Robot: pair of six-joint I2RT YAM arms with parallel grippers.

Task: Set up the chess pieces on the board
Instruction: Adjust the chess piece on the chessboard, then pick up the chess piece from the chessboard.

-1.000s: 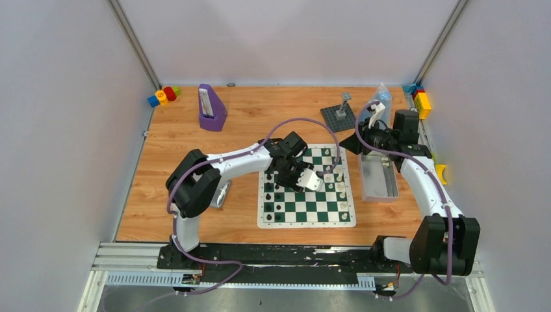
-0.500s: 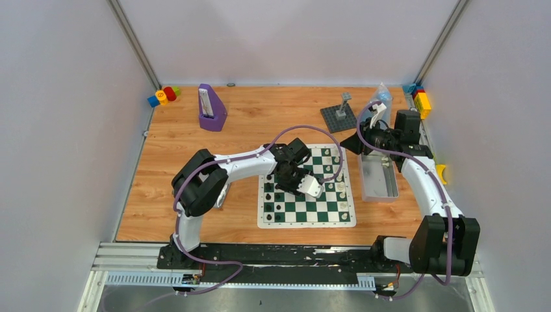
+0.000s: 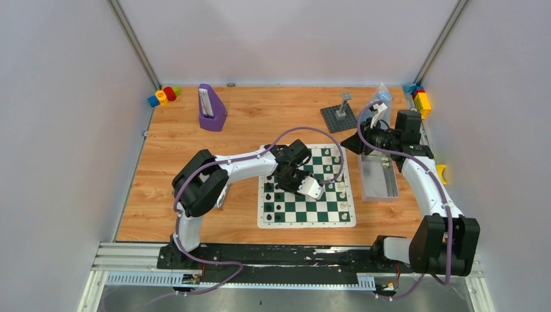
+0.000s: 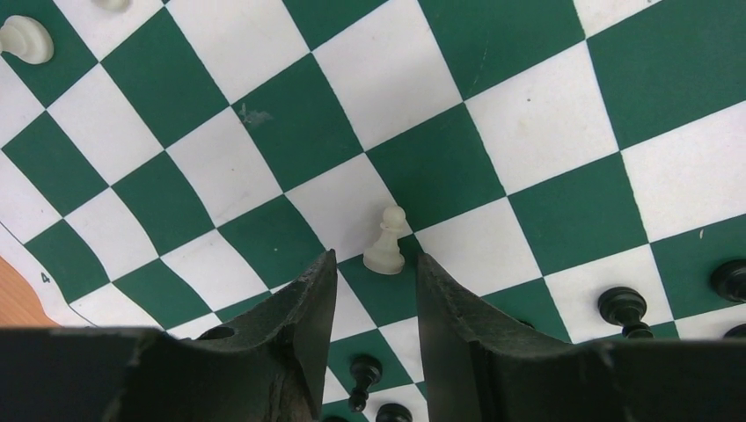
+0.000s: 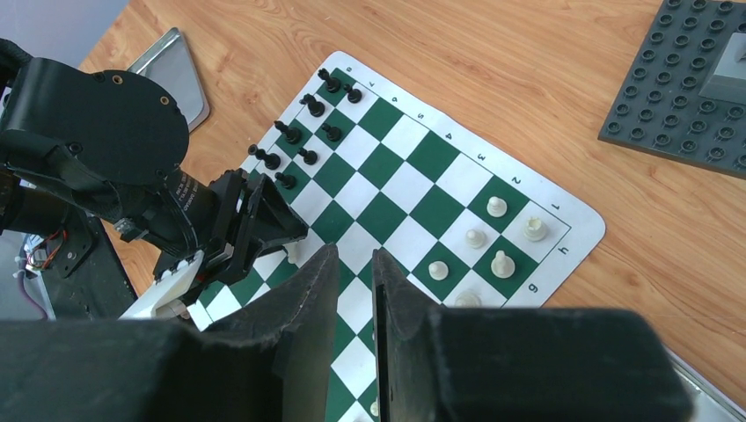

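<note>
The board is a green and white checkered mat in the middle of the table. Black chess pieces stand along its left columns and white ones along its right. My left gripper hangs low over the board's left-centre. In the left wrist view its jaws are open and empty, and a white pawn lies on its side just beyond the tips. My right gripper hovers off the board's far right corner. Its fingers stand a narrow gap apart, holding nothing.
A silver metal tin lies right of the board, under the right arm. A grey studded plate with a post sits behind the board. A purple object stands at the back left. Colourful blocks occupy the back corners.
My left gripper has shifted slightly nearer over the board, and its jaws have narrowed. The right arm has barely moved.
</note>
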